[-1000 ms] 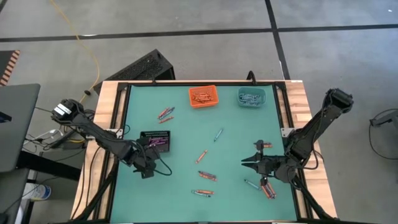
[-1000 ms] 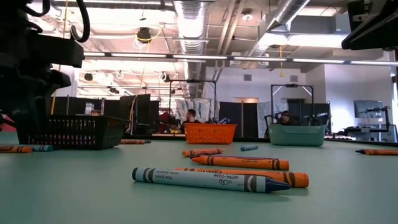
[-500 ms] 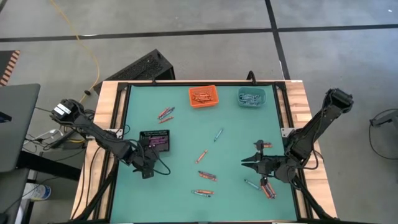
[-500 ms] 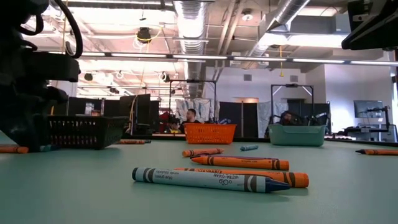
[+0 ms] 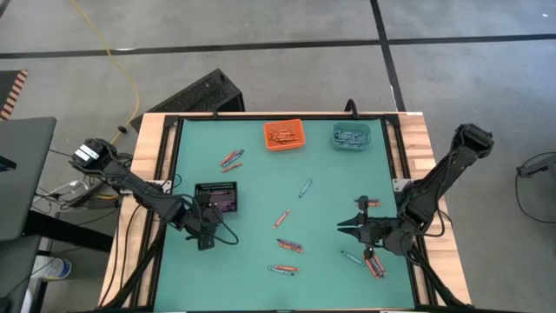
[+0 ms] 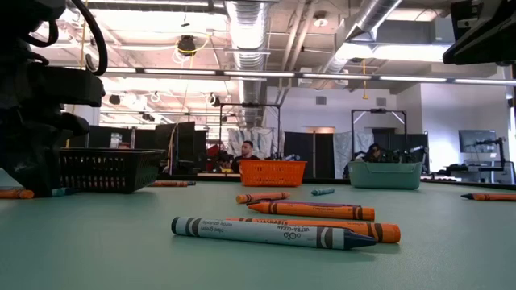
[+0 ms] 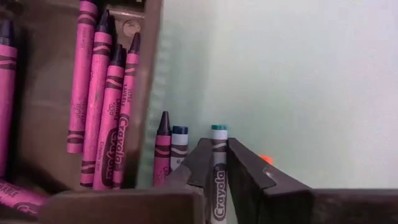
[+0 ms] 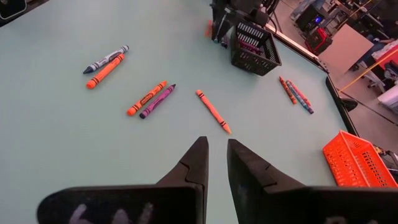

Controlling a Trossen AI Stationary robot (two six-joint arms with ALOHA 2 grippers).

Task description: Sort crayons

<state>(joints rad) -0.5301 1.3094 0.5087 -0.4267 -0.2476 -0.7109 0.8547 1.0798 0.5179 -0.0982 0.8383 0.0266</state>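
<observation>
Left gripper [image 7: 216, 163] pinches 1 teal-tipped crayon [image 7: 217, 177] beside the black bin [image 5: 216, 196].

The paper-wrapped stick stands between the dark wedge-shaped fingers [image 7: 245, 171], beside a purple crayon [image 7: 162, 149] and a blue-tipped one; only the left wrist view shows this, plus pink crayons inside the bin. On the smooth green table [image 5: 330, 187], loose crayons [image 5: 287, 245] lie scattered; the latticed orange bin [image 5: 284, 135] and teal bin [image 5: 351, 135] sit at the far edge. The right gripper [image 8: 214, 152] hovers well apart, fingers slightly spread, empty.
</observation>
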